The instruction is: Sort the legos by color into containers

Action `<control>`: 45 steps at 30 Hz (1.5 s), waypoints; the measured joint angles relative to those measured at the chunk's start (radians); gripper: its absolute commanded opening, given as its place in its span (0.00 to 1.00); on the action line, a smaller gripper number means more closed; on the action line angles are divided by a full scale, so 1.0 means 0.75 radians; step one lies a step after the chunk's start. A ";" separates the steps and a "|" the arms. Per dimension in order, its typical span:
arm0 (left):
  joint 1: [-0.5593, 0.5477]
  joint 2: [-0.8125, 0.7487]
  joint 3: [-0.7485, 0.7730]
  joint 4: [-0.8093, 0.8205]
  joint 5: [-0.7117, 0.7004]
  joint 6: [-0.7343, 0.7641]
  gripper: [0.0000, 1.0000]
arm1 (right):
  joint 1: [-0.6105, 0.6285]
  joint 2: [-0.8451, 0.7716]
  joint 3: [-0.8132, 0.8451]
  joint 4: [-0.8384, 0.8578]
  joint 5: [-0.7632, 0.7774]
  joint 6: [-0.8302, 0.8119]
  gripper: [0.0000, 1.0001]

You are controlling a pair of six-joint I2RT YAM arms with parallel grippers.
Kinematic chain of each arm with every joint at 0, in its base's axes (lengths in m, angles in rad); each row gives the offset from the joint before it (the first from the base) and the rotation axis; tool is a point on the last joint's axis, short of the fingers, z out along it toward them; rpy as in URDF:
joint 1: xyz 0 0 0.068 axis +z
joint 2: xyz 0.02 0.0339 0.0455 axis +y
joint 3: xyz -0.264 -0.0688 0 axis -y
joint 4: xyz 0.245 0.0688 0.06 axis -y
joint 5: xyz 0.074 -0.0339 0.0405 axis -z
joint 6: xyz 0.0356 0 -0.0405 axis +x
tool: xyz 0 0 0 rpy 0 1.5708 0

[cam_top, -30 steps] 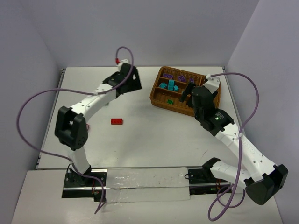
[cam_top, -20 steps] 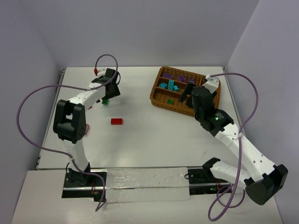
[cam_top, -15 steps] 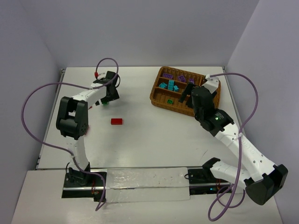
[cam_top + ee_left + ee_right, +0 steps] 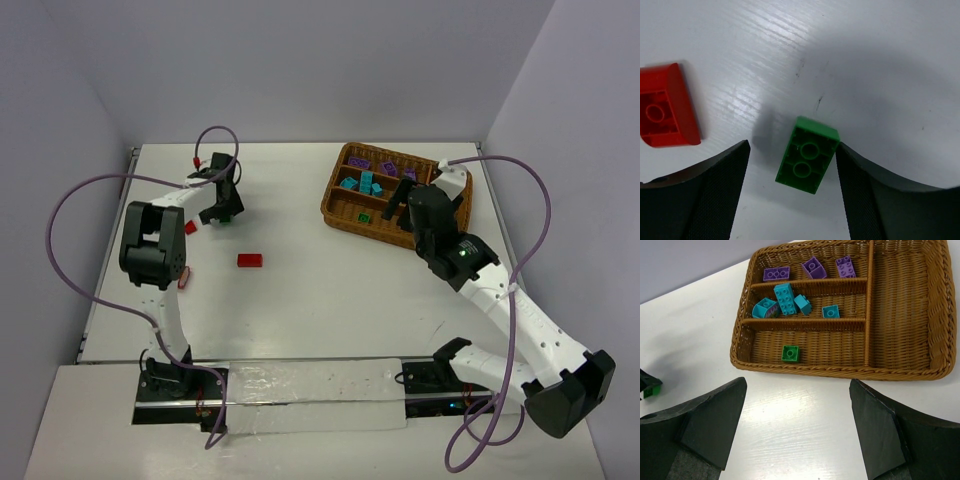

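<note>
A green lego (image 4: 807, 155) lies studs-down on the white table, between my left gripper's (image 4: 791, 150) open fingers. The right finger (image 4: 875, 200) is at its corner; the left finger is apart. In the top view the left gripper (image 4: 224, 207) is left of centre. A rounded red lego (image 4: 665, 112) lies beside it, and another red lego (image 4: 250, 260) lies nearer. The wicker tray (image 4: 840, 371) holds purple legos (image 4: 813, 268) in the far slot, teal legos (image 4: 786, 298) in the middle slot and one green lego (image 4: 790, 353) in the near slot. My right gripper (image 4: 797, 382) is open and empty just in front of the tray.
The tray's wide section (image 4: 897, 305) on the right holds nothing. The left arm's purple cable (image 4: 70, 215) loops over the table's left side. The right arm's cable (image 4: 530, 200) arcs by the table's right edge. Grey walls close in the back and sides.
My left arm has swung left, away from the tray, and come down with its open fingers around the green lego. The right arm has not moved.
</note>
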 measured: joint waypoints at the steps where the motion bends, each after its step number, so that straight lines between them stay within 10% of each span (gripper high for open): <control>1: 0.001 0.004 0.000 0.009 0.013 0.007 0.61 | 0.000 0.000 0.000 0.000 0.000 0.000 0.91; 9: -0.006 -0.003 -0.026 0.064 0.072 0.019 0.05 | 0.002 0.011 0.001 0.000 -0.001 0.000 0.91; 32: -0.668 0.145 0.670 0.029 0.299 0.014 0.03 | 0.010 -0.131 0.003 -0.024 0.061 0.022 0.91; 37: -0.694 0.296 0.765 0.031 0.345 0.000 0.14 | 0.010 -0.144 0.002 -0.031 0.072 0.025 0.91; 45: -0.694 0.363 0.765 0.030 0.367 -0.022 0.84 | 0.010 -0.143 -0.001 -0.036 0.076 0.026 0.91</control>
